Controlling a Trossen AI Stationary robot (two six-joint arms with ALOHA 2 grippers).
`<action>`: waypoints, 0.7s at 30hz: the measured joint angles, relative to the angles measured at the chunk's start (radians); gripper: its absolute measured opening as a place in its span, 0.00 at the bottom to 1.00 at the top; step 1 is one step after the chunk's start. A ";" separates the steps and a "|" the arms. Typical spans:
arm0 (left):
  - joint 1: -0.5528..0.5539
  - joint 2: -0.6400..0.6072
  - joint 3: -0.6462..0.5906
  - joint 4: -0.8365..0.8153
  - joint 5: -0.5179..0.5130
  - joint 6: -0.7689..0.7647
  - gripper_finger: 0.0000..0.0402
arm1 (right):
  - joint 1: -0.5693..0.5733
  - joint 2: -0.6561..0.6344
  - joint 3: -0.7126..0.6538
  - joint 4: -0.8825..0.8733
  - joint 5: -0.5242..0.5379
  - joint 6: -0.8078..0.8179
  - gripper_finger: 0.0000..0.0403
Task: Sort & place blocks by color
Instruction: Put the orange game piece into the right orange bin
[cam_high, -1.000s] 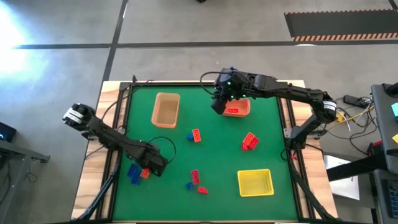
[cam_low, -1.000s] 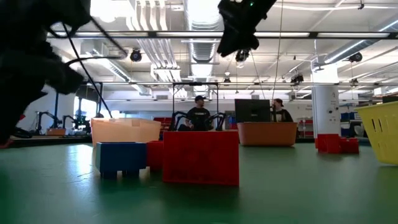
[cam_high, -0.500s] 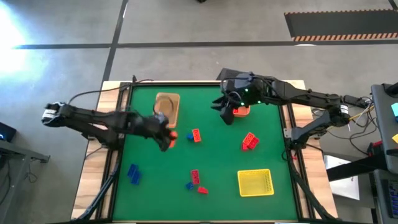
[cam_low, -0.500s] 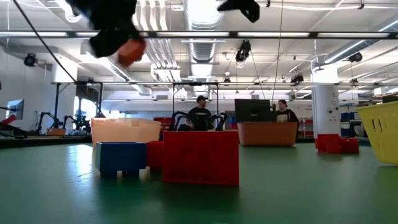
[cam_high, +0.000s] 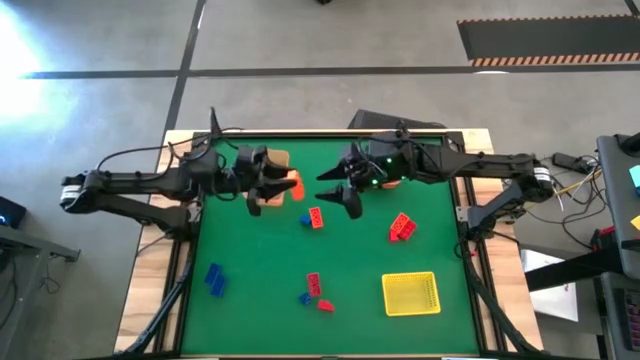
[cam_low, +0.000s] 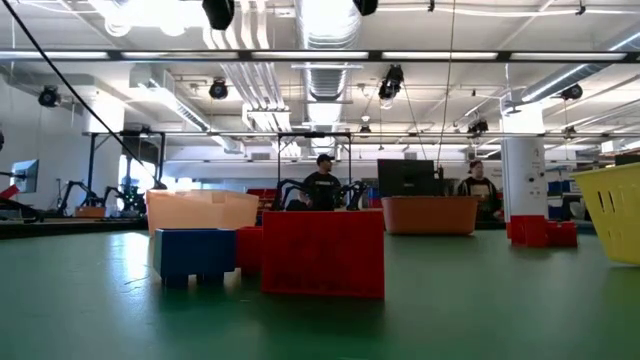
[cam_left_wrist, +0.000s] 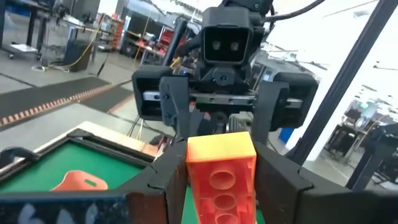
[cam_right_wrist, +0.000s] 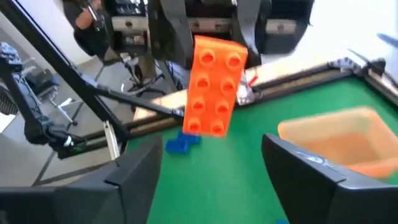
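Observation:
My left gripper (cam_high: 272, 185) hangs level, high above the table's far middle, shut on an orange block (cam_high: 291, 186). My right gripper (cam_high: 338, 190) faces it from the right, open. Its fingers (cam_right_wrist: 134, 180) stand wide, short of the orange block (cam_right_wrist: 214, 84). On the green mat (cam_high: 260, 260) lie a red and blue pair (cam_high: 313, 217), red blocks (cam_high: 402, 226), blue blocks (cam_high: 215, 278) and a red and blue cluster (cam_high: 315, 290). The tan bin (cam_high: 268, 160) is partly hidden under my left gripper. My left gripper pinches the orange block's two long sides (cam_left_wrist: 193, 171) between its two fingers. The fingers come level from the table's left and lie across the block. The block's free end (cam_high: 296, 186) hangs down, its studs toward my right gripper. It is lifted clear, high above the mat.
The orange bin (cam_high: 392, 178) sits at the far right, mostly under my right arm. A yellow bin (cam_high: 410, 293) stands at the near right. The low view shows a blue block (cam_low: 195, 252) and a red block (cam_low: 322, 255) close by. People sit in the room beyond.
My left gripper has lifted the orange block from the table's near left, carried it up toward the far middle and tipped from pointing down to level. My right gripper has left the orange bin, moved toward the table's left to face the block, and opened wide.

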 joint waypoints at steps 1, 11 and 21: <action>0.000 0.006 -0.001 0.019 0.000 0.000 0.33 | 0.001 0.004 0.000 0.015 0.000 -0.002 0.69; 0.000 0.116 -0.001 0.240 0.001 -0.006 0.33 | 0.002 0.008 0.000 0.067 0.014 0.015 0.74; 0.000 0.204 0.040 0.312 0.002 -0.008 0.33 | 0.002 0.032 0.000 0.063 0.037 0.037 0.72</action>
